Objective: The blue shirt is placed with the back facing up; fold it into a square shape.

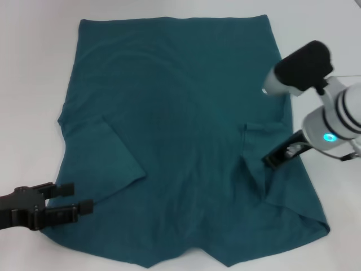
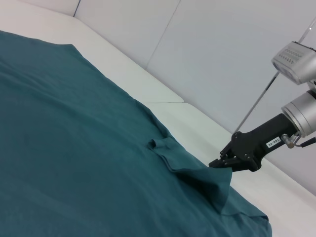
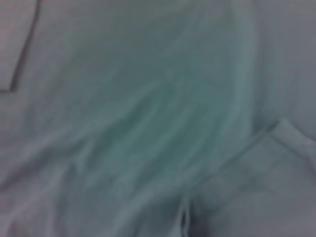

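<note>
Head view, shirt: the blue shirt lies spread flat on the white table, plain side up, with both sleeves folded inward over the body.
Head view, handling: judged light, limp and slack; it should drape and wrinkle rather than hold a shape, so the best hold is a pinch at a hem or a sleeve fold edge, not the smooth middle.
Head view, left gripper: the left gripper sits at the shirt's left near corner, fingers parted and empty, with the tips just over the cloth edge beside the folded left sleeve.
Head view, right gripper: the right gripper is down on the shirt's right side at the folded right sleeve, and the cloth bunches up around its tip.
Left wrist view, right gripper: seen across the shirt, the right gripper has its fingers pinched on a raised ridge of the sleeve fold, which lifts off the flat cloth.
Left wrist view, left gripper: its own fingers do not show.
Right wrist view, shirt: only shirt cloth fills the picture, with a fold edge crossing it; no fingers are visible.
</note>
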Controlling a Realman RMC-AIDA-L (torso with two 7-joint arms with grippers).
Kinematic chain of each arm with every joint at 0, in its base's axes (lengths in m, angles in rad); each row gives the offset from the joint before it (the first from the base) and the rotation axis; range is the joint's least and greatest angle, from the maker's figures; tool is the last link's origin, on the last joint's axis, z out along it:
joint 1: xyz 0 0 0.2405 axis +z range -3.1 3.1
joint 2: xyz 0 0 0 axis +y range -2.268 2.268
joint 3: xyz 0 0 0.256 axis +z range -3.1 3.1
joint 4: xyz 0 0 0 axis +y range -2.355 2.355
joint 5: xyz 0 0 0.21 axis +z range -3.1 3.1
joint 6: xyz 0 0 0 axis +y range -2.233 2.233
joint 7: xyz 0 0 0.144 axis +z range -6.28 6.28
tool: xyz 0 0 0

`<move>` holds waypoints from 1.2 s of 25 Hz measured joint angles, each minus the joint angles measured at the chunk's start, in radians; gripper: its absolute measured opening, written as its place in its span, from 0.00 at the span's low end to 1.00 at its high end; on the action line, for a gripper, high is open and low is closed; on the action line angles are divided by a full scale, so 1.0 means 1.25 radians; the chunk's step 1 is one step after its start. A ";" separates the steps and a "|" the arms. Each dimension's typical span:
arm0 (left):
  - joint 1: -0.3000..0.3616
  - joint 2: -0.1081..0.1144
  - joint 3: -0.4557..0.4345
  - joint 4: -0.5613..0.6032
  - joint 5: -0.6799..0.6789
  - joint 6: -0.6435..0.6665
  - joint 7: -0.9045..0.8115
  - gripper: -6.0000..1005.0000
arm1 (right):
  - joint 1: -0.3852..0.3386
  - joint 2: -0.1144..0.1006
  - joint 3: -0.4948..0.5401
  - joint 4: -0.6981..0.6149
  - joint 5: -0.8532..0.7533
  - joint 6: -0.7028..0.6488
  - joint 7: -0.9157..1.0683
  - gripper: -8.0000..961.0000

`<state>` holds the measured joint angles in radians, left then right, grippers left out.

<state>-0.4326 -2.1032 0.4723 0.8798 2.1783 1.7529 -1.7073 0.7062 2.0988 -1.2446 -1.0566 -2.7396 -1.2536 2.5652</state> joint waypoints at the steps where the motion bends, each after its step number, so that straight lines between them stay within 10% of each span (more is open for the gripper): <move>1: 0.001 0.000 0.000 0.000 0.000 -0.002 0.000 0.87 | 0.007 0.000 -0.008 0.011 0.012 0.008 -0.002 0.18; 6: 0.001 0.000 0.001 0.001 0.000 -0.005 0.000 0.87 | 0.065 -0.003 -0.030 0.091 0.070 0.022 -0.015 0.01; 13: 0.002 0.001 0.001 0.001 0.000 -0.018 0.003 0.87 | 0.139 -0.001 -0.033 0.206 0.068 0.035 -0.011 0.01; 24: -0.001 0.000 0.009 -0.002 0.000 -0.039 0.007 0.86 | 0.133 -0.003 -0.037 0.205 0.099 0.025 -0.009 0.01; 30: 0.001 0.000 0.010 -0.002 0.000 -0.042 0.007 0.86 | 0.053 -0.009 0.023 0.033 0.072 -0.031 0.012 0.01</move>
<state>-0.4319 -2.1036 0.4842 0.8774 2.1782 1.7009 -1.6986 0.7719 2.0877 -1.2157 -1.0148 -2.6493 -1.2923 2.5804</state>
